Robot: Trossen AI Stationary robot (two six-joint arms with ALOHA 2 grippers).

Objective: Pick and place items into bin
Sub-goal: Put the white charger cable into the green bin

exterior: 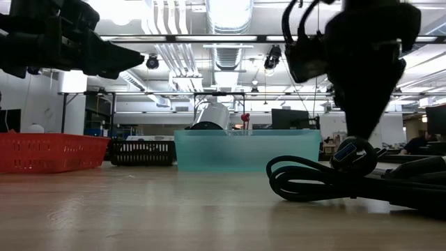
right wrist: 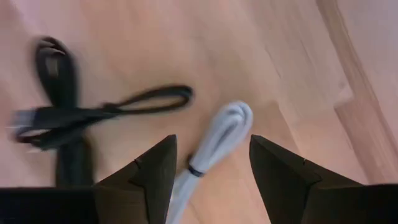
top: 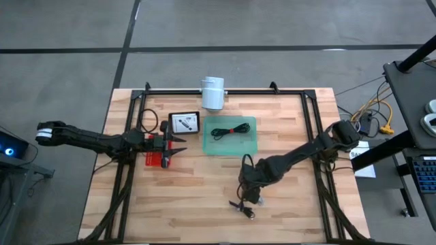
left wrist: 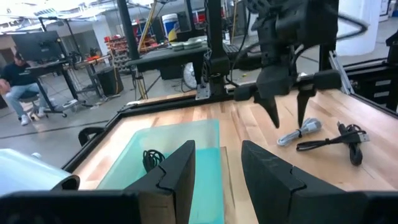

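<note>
A thin black cable (top: 244,207) and a pale grey cable (right wrist: 217,146) lie loose on the wood near the table's near edge. My right gripper (top: 248,194) points down over them, open, with a finger on either side of the grey cable (left wrist: 300,132) and not touching it. The black cable (right wrist: 93,115) lies beside it. The translucent teal bin (top: 253,146) sits mid-table with one coiled black cable (top: 231,131) in it. My left gripper (top: 174,144) hovers open to the left of the bin. A white printed card (top: 184,123) lies in a black tray.
A small red tray (top: 158,160) sits below my left gripper and the black tray (exterior: 143,151) beside it. A white cylinder (top: 212,92) stands at the far edge behind the bin (exterior: 247,150). Black frame rails (top: 310,122) run along the table's sides.
</note>
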